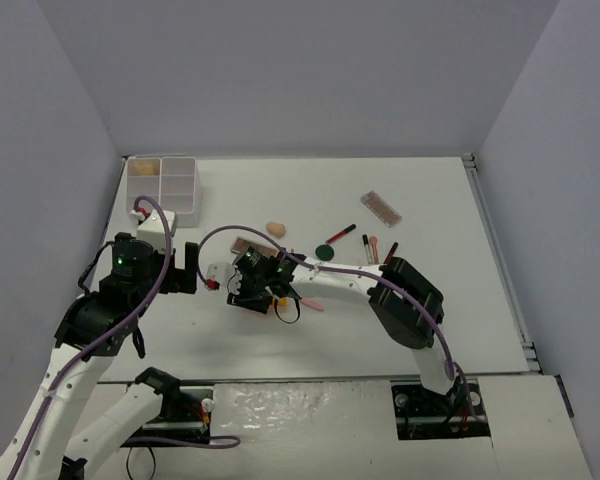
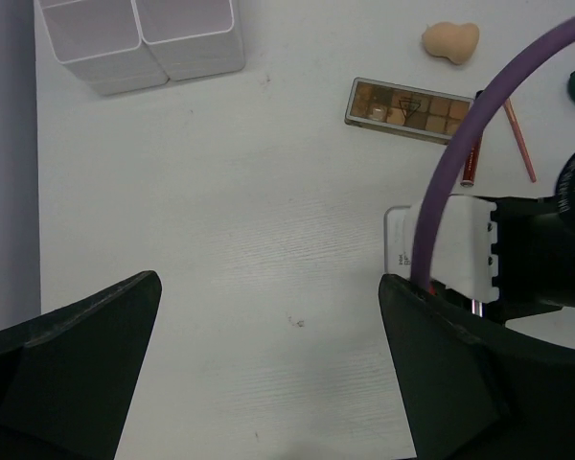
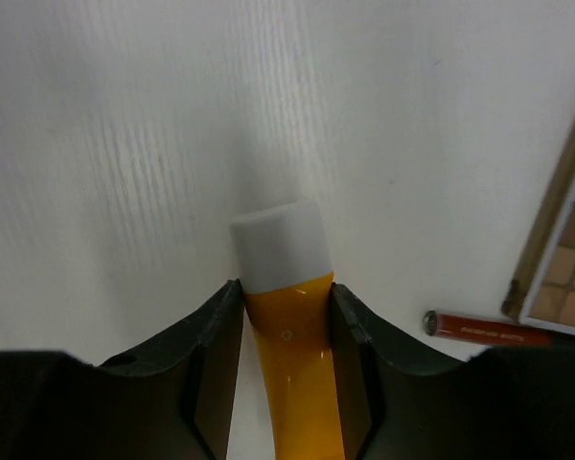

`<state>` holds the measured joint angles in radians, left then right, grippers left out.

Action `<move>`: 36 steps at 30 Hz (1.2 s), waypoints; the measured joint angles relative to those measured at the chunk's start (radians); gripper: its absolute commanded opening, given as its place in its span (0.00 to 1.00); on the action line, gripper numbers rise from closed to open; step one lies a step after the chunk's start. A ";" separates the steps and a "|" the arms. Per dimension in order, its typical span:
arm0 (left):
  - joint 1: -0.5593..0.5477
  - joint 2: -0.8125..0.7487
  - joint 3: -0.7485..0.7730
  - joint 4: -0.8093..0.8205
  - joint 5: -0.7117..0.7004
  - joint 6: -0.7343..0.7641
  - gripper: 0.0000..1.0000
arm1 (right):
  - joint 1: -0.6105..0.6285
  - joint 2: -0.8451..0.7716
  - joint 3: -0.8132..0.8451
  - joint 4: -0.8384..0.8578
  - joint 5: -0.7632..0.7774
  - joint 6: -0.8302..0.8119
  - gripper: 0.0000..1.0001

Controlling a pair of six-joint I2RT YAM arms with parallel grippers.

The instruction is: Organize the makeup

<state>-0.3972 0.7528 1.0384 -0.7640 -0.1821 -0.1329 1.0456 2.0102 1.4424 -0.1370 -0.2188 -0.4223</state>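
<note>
My right gripper (image 3: pixel 286 299) is shut on an orange tube (image 3: pixel 289 374) with a white cap, low over the table; in the top view the gripper (image 1: pixel 246 287) sits mid-table and the tube's tail (image 1: pixel 280 300) shows behind it. A brown palette (image 1: pixel 250 243) and a dark-red stick (image 3: pixel 489 328) lie just beside it. My left gripper (image 2: pixel 268 287) is open over bare table, left of the right wrist. More makeup lies scattered: a beige sponge (image 1: pixel 277 229), a green compact (image 1: pixel 324 253), a second palette (image 1: pixel 380 208), a red pencil (image 1: pixel 340 234) and pink sticks (image 1: pixel 372 247).
The white four-compartment box (image 1: pixel 165 185) stands at the far left corner, ahead of my left gripper (image 1: pixel 180 263); something beige lies in one back compartment. A pink item (image 1: pixel 313 305) lies under the right forearm. A purple cable (image 2: pixel 479 125) crosses the left wrist view.
</note>
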 measured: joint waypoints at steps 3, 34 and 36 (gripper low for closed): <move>0.000 -0.033 0.001 -0.026 0.016 -0.006 0.97 | 0.038 0.045 -0.024 -0.001 0.046 -0.011 0.53; -0.460 0.616 0.362 0.333 0.335 -0.012 0.97 | -0.137 -1.058 -0.660 -0.425 0.552 0.459 1.00; -0.483 0.692 0.398 0.367 0.367 -0.010 0.97 | -0.146 -1.145 -0.693 -0.505 0.595 0.501 1.00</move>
<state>-0.8801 1.4449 1.4368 -0.3972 0.1846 -0.1432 0.8997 0.8650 0.7491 -0.6416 0.3758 0.0782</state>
